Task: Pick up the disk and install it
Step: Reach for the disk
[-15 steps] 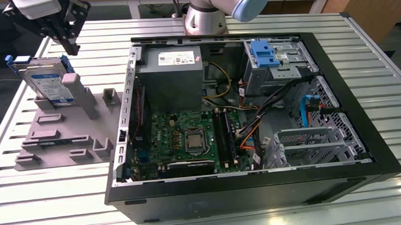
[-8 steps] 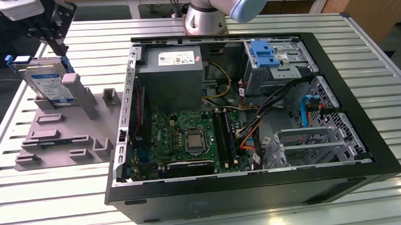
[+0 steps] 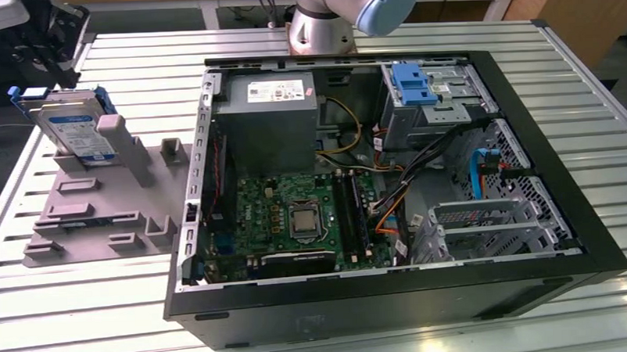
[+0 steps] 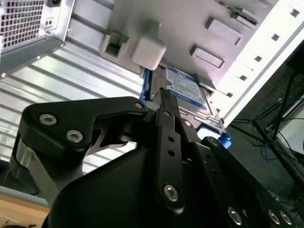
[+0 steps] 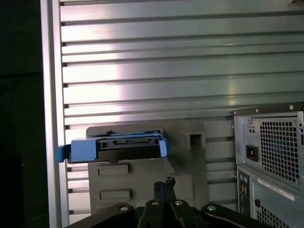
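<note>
The disk [image 3: 74,131] is a silver drive with a white-and-blue label and blue side rails. It stands tilted on edge in a grey holder [image 3: 95,207] on the table, at the exterior view's left, beside the open computer case [image 3: 566,237]. In the first wrist view the disk [image 5: 118,147] shows edge-on. My gripper [image 5: 164,186] hangs apart from it, fingers together with nothing between them. In the second wrist view the black fingers [image 4: 165,102] reach toward the disk's label [image 4: 186,89] without touching it.
Inside the case are a grey power supply [image 3: 264,107], a green motherboard [image 3: 294,216], cables and a blue bracket [image 3: 409,83] at the drive bay. The arm's base [image 3: 324,23] stands behind the case. The table's edge [image 5: 51,118] runs close to the holder.
</note>
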Motion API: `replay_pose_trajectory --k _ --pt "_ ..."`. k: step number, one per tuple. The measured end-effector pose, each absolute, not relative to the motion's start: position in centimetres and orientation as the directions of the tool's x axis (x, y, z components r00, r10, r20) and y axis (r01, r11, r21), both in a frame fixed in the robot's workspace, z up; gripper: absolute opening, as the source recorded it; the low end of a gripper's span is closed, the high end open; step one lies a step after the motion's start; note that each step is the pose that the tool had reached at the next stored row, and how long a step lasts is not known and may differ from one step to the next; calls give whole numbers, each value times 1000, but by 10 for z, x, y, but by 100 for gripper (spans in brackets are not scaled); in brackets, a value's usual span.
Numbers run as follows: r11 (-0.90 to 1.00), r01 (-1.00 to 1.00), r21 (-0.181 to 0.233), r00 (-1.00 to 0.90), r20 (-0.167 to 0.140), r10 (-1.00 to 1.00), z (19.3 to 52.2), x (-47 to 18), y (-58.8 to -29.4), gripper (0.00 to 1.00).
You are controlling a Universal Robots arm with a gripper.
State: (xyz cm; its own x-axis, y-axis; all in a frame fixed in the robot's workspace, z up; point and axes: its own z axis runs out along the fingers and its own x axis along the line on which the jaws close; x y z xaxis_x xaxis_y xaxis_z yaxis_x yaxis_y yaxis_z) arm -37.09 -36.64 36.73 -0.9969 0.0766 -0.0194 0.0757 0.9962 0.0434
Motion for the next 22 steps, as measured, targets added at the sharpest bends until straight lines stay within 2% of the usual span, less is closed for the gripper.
replay_pose_trajectory --k 22 --pt "996 76 41 -997 -19 77 363 -426 -352 11"
